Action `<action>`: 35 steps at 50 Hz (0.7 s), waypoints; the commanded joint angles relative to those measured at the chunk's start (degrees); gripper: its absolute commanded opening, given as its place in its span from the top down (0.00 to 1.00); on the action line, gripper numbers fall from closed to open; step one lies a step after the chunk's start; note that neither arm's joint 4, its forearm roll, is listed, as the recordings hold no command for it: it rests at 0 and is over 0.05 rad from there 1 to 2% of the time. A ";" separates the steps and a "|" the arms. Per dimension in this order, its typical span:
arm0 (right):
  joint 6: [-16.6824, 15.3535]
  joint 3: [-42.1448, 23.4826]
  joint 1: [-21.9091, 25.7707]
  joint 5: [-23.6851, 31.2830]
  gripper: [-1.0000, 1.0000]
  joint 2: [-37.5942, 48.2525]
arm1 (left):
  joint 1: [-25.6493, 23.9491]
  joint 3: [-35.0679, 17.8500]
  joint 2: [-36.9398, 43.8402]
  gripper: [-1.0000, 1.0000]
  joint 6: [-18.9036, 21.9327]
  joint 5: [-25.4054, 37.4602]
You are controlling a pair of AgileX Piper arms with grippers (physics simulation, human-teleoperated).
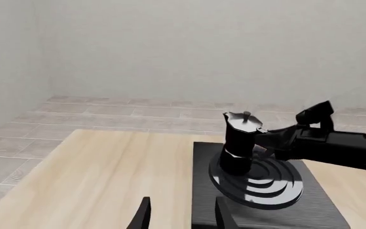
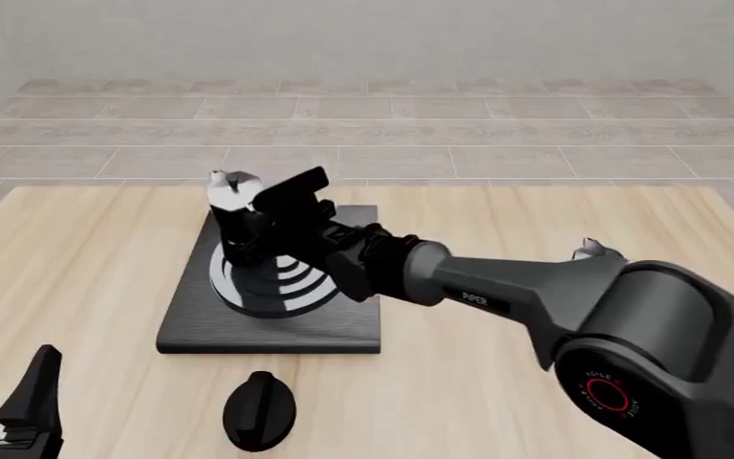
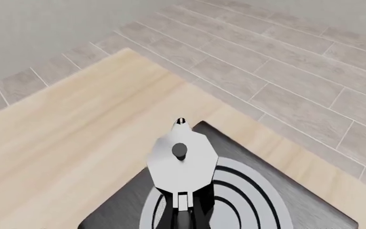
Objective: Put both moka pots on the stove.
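The right pincer grasps a moka pot on the stove, pale wooden table, grey-tiled floor.

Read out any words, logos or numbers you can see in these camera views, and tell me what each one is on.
"PIPER": small white lettering on the right arm's forearm in the front view, only just legible.
A red ring mark on that arm's base joint: a sign, with small white lettering around it, beginning "AGILE".
No writing shows on the moka pot, stove or knob.
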 commanded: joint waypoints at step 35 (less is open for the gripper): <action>1.04 -2.39 0.40 0.88 1.00 2.20 | 0.10 -0.13 0.00 0.00 -0.34 0.20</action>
